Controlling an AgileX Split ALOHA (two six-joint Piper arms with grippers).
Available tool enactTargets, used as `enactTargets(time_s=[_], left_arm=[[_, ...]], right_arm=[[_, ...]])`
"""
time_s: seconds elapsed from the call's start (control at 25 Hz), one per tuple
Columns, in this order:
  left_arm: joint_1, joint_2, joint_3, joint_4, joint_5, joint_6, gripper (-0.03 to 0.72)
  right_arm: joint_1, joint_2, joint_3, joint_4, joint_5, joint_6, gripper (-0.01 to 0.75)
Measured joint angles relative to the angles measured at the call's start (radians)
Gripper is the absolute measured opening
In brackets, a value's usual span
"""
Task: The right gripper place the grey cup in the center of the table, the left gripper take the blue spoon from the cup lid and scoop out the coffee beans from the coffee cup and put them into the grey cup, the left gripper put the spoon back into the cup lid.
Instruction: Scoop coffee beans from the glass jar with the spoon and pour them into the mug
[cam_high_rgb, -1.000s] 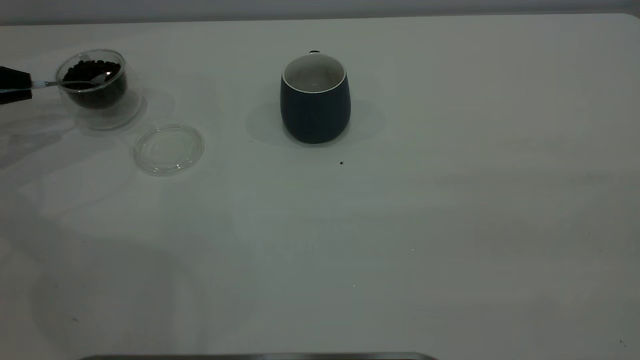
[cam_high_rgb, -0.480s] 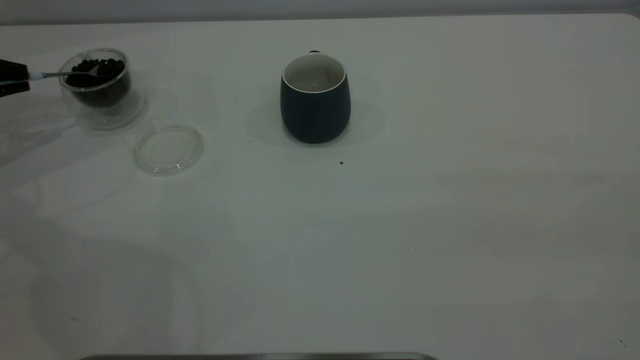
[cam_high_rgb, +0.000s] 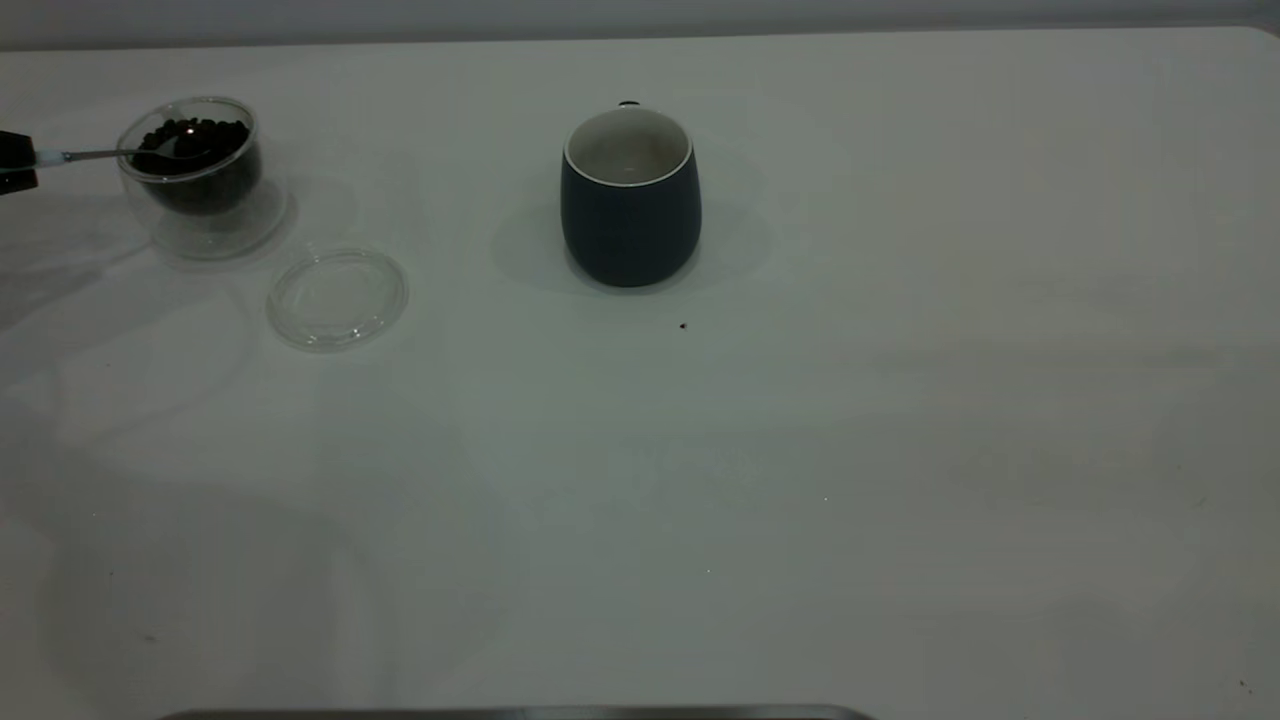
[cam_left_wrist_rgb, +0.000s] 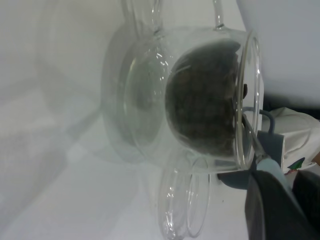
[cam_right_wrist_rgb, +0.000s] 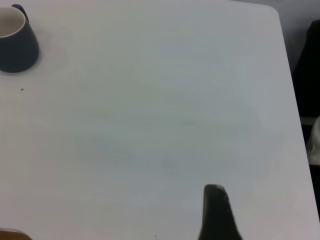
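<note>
Spoon (cam_high_rgb: 120, 153), shiny metal with a pale blue handle, pinched by the left end effector (cam_high_rgb: 12, 165) at the bench's (cam_high_rgb: 800, 450) left edge, bowl resting on dark beans (cam_high_rgb: 195, 140) in one clear glass cup (cam_high_rgb: 195, 175). One clear round lid (cam_high_rgb: 337, 298) lies nearby. One matte blue-grey mug (cam_high_rgb: 630, 205) stands centrally.

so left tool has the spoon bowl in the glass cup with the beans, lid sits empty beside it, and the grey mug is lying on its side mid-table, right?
Not quite: the grey cup stands upright mid-table, its open white inside showing, as the exterior view shows. The rest holds: the left tool holds the blue spoon with its bowl in the coffee cup among the coffee beans, and the cup lid lies empty beside it.
</note>
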Motion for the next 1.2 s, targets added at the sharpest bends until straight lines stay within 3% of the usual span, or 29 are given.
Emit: enactTargets(time_s=[0.8, 1.2], left_arm=[[-0.005, -0.066, 0.0, 0.02, 0.005, -0.054, 0.123], [-0.1, -0.074, 0.0, 0.016, 0.006, -0.058, 0.123]], right_arm=[[0.0, 0.0, 0.0, 0.0, 0.0, 0.0, 0.462], [0.0, 0.0, 0.0, 0.0, 0.0, 0.0, 0.462]])
